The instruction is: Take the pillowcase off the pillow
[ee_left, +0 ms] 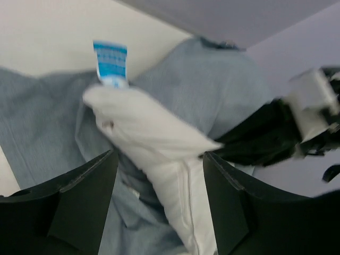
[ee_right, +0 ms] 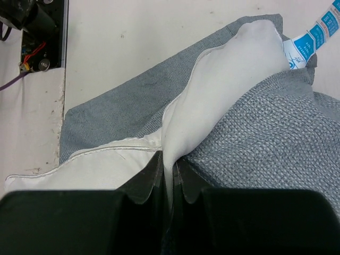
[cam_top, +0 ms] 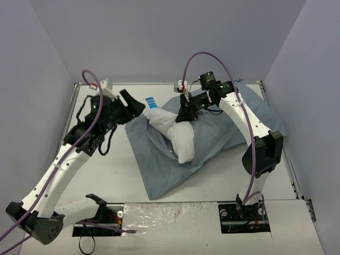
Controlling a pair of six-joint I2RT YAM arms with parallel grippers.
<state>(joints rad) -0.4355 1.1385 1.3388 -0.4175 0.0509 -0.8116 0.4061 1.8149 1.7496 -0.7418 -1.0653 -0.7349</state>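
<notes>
The pillowcase (cam_top: 159, 159) lies spread on the table with its plain grey-blue face up; no whale print shows. The white pillow (cam_top: 178, 135) sticks partly out of it, bunched into a ridge, with a blue-and-white tag (cam_top: 151, 102) at its far end. My right gripper (cam_top: 187, 116) is shut on a fold of the pillow (ee_right: 212, 101), next to the pillowcase (ee_right: 265, 133). My left gripper (cam_top: 139, 106) is open, above the table left of the pillow's tagged end and apart from it. The pillow (ee_left: 154, 138) shows between its fingers (ee_left: 79, 196), with the pillowcase (ee_left: 42, 122) around it.
The white table (cam_top: 101, 175) is walled by pale partitions on three sides. A crinkled sheet (cam_top: 170, 215) and wiring lie at the near edge between the arm bases. Purple cables loop above both arms.
</notes>
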